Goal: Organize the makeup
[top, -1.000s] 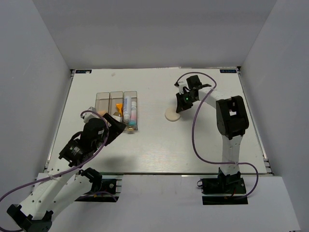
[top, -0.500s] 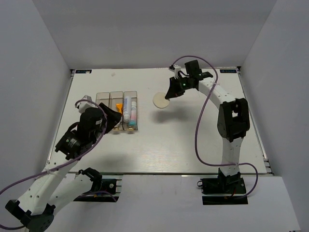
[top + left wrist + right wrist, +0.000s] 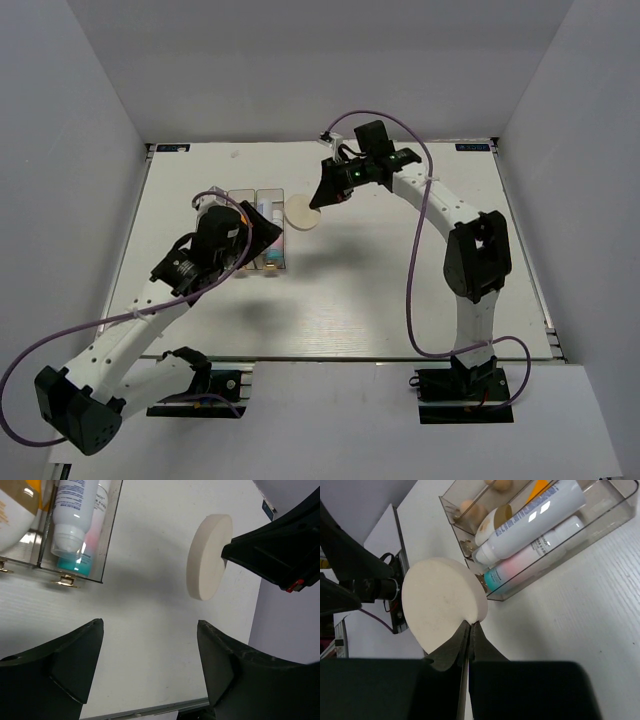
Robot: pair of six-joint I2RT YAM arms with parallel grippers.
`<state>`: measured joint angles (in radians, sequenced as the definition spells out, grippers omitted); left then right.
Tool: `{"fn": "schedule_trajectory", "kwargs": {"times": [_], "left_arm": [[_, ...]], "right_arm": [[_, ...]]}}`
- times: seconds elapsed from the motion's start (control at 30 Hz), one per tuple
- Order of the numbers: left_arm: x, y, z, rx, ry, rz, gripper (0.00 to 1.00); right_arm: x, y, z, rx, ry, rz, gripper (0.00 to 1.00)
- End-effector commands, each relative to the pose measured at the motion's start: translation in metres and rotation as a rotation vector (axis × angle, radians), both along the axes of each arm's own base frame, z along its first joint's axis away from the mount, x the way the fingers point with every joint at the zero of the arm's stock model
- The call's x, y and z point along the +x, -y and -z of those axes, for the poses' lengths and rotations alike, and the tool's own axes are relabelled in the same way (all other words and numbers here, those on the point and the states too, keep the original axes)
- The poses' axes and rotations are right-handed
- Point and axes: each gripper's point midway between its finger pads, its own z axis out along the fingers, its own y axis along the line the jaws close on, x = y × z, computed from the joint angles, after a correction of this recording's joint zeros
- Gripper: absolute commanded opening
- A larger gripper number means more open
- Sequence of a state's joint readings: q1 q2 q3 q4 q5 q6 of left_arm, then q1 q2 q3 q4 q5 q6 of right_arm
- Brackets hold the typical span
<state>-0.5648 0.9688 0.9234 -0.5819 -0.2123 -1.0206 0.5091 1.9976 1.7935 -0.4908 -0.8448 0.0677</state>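
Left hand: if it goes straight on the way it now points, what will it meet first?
Probably the bare table, in the gap between the clear box and the round cream puff. The puff, pinched by the right hand, hangs just beside that line, so a touch cannot be excluded.

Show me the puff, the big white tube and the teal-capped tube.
puff (image 3: 440, 605): right wrist view, middle of its flat round face.
big white tube (image 3: 540, 512): right wrist view, middle of its body.
teal-capped tube (image 3: 493, 578): right wrist view, on the teal cap.

Two white tubes (image 3: 540, 510) — one puff (image 3: 441, 602)
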Motion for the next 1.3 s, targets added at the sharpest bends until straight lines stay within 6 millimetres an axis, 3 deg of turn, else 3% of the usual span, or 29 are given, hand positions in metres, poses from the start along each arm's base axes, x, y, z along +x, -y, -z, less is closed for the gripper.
{"fn": "schedule_trajectory", "kwargs": {"times": [0.0,0.33,0.47,0.5,0.6,0.63,0.77,0.93,0.97,1.03,1.07,1.1,1.13,1.2,1.27], "left_arm": [[0.014,0.014,-0.025,-0.052,0.080,0.038,0.85],[0.028,0.026,-0.021,-0.056,0.072,0.061,0.86],[0.030,0.029,-0.021,-0.067,0.079,0.068,0.79],[0.031,0.030,-0.022,-0.069,0.085,0.069,0.74],[0.033,0.031,-0.024,-0.067,0.087,0.071,0.46],[0.033,0.031,-0.025,-0.068,0.088,0.071,0.30],[0.034,0.032,-0.027,-0.072,0.095,0.071,0.00],[0.037,0.028,-0.033,-0.079,0.114,0.058,0.00],[0.036,0.028,-0.034,-0.078,0.114,0.056,0.00],[0.036,0.025,-0.034,-0.073,0.117,0.046,0.00],[0.036,0.022,-0.035,-0.067,0.117,0.035,0.00],[0.036,0.019,-0.034,-0.061,0.110,0.026,0.00],[0.037,0.015,-0.035,-0.053,0.113,0.006,0.00],[0.035,0.003,-0.032,-0.024,0.091,-0.030,0.00],[0.039,-0.013,-0.028,0.020,0.079,-0.082,0.00]], "right_arm": [[-0.015,-0.011,-0.051,0.089,0.079,-0.047,0.00],[-0.043,-0.025,-0.060,0.113,0.067,-0.105,0.00],[-0.049,-0.028,-0.057,0.110,0.058,-0.118,0.00],[-0.051,-0.029,-0.058,0.110,0.060,-0.123,0.00],[-0.051,-0.030,-0.056,0.106,0.064,-0.123,0.00],[-0.052,-0.030,-0.056,0.105,0.061,-0.124,0.00],[-0.053,-0.030,-0.053,0.101,0.062,-0.125,0.00],[-0.052,-0.030,-0.048,0.095,0.052,-0.119,0.00],[-0.051,-0.030,-0.047,0.094,0.050,-0.119,0.03],[-0.049,-0.029,-0.046,0.092,0.052,-0.110,0.32],[-0.047,-0.029,-0.044,0.084,0.053,-0.102,0.53],[-0.046,-0.029,-0.043,0.080,0.053,-0.095,0.54],[-0.044,-0.028,-0.044,0.078,0.058,-0.089,0.72],[-0.039,-0.026,-0.040,0.059,0.066,-0.067,0.89],[-0.036,-0.023,-0.037,0.049,0.073,-0.057,0.89]]}}
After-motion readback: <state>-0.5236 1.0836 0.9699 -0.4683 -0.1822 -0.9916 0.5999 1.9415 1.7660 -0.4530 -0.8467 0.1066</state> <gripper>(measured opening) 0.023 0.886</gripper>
